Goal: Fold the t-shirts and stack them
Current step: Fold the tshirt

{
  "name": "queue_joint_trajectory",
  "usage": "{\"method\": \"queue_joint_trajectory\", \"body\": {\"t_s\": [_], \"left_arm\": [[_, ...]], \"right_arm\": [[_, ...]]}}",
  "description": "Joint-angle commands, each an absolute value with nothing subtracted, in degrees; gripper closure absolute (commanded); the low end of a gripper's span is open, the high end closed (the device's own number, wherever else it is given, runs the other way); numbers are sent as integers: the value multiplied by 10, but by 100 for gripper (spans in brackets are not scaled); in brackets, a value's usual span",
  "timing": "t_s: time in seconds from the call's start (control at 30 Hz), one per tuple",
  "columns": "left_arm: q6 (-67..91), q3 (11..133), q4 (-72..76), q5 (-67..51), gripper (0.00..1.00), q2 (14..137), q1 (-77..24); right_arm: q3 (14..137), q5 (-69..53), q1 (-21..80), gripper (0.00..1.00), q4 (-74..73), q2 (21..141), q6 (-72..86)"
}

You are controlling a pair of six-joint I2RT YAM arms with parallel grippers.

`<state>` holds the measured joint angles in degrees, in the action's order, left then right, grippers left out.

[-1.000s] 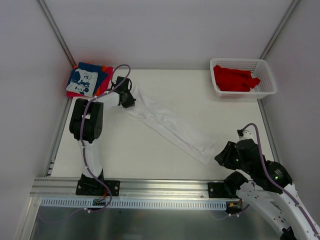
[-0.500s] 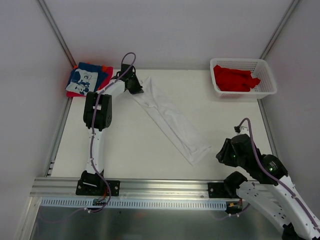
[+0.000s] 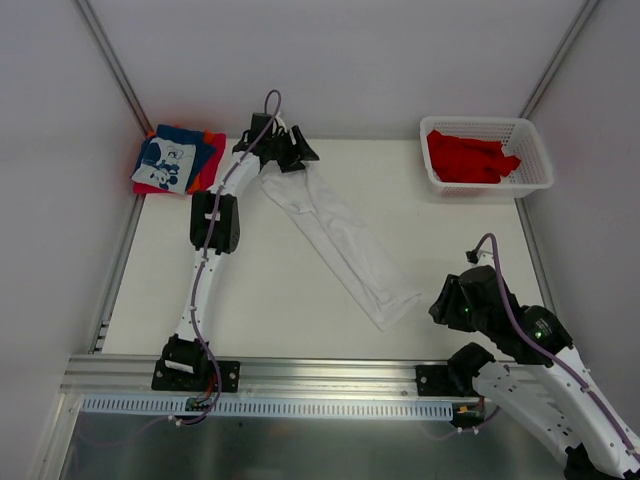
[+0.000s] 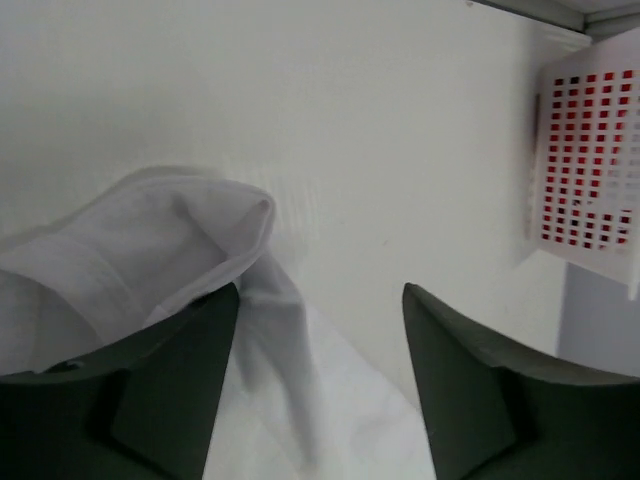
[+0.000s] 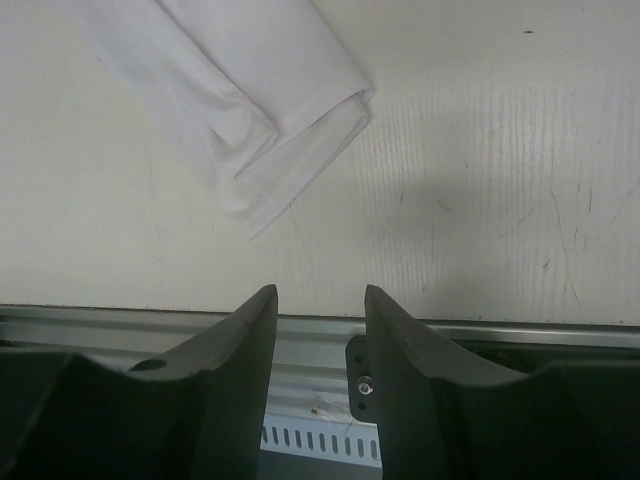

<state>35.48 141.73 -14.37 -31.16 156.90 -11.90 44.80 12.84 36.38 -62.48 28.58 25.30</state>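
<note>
A plain white t-shirt point(image 3: 345, 240), folded into a long strip, lies diagonally across the table. Its far end point(image 4: 150, 240) bunches against my left finger. My left gripper point(image 3: 300, 152) point(image 4: 320, 300) hovers open over that end, the cloth loose below it. My right gripper point(image 3: 445, 305) point(image 5: 320, 295) stands open and empty just off the shirt's near end point(image 5: 260, 110), above the table's front edge. A folded stack of t-shirts point(image 3: 175, 160), blue with a white print on red and orange, sits at the back left. Bright red t-shirts point(image 3: 468, 158) fill the basket.
A white lattice basket point(image 3: 530, 150) point(image 4: 590, 160) stands at the back right corner. An aluminium rail point(image 3: 320, 375) point(image 5: 300, 340) runs along the front edge, with both arm bases on it. White walls close in the table.
My left gripper carried the shirt's far end back and to the right, then opened and let it go. The strip now lies steeper. My right gripper opened a little wider.
</note>
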Motion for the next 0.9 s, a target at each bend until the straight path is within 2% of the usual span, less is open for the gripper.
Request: {"method": "queue_joint_trajectory", "body": {"t_s": [0.0, 0.03, 0.1, 0.13, 0.2, 0.33, 0.5, 0.63, 0.7, 0.87], "left_arm": [[381, 1427, -119, -402, 29, 1542, -120], [368, 1373, -119, -403, 24, 1517, -126], [338, 1284, -119, -369, 20, 1400, -149], [304, 1191, -119, -302, 13, 1309, -159], [286, 1083, -115, -248, 11, 1227, -181], [265, 966, -74, -217, 11, 1034, -192], [219, 930, -41, -200, 9, 930, -194], [264, 919, -97, -215, 8, 875, -195], [304, 828, -102, -218, 9, 837, -214], [353, 620, -70, -121, 12, 792, -329]], "right_arm": [[451, 133, 367, 56, -618, 287, 257], [448, 130, 367, 56, -615, 287, 258], [439, 127, 367, 56, -601, 283, 260], [436, 120, 367, 56, -596, 282, 261], [425, 112, 367, 56, -582, 278, 264], [398, 78, 367, 56, -563, 258, 275], [343, 50, 367, 56, -549, 208, 294], [317, 27, 367, 55, -546, 176, 306], [330, 48, 367, 55, -548, 178, 302], [414, 103, 367, 52, -564, 263, 261]]}}
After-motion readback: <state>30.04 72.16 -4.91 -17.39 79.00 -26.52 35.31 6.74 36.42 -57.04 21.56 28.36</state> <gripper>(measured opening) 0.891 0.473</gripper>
